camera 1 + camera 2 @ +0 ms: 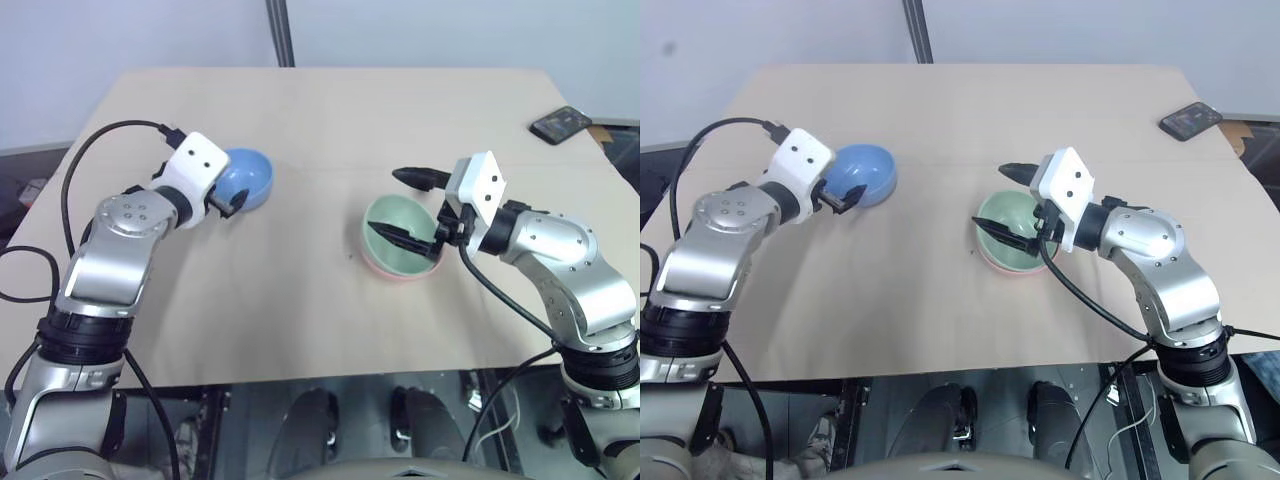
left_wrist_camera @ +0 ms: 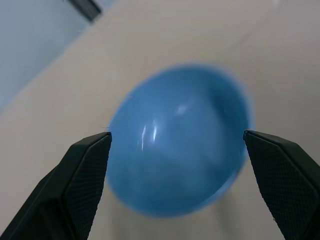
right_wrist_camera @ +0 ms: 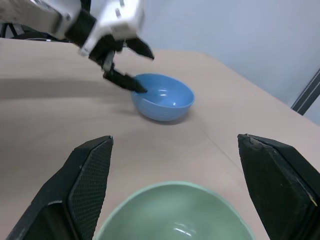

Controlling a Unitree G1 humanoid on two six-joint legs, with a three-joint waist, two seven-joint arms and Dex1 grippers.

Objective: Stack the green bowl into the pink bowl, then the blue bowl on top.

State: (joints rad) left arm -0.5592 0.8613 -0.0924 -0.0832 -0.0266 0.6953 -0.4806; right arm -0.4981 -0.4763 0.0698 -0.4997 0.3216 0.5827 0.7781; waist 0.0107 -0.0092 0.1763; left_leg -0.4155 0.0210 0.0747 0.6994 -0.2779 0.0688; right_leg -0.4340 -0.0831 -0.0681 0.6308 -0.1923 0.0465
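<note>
On tan table [image 1: 300, 130], blue bowl [image 1: 247, 177] sat just ahead of L gripper [image 1: 228, 203], jaws spread, empty.

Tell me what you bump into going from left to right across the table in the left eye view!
left gripper → blue bowl → green bowl sitting in the pink bowl → right gripper over it → phone.

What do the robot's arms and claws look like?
Both arms are shiny silver with rounded joints and black rings. Each wrist has a white boxy block, and black cables loop along the arms. The left gripper and right gripper each have two black pointed fingers with a fine bumpy texture inside.
</note>
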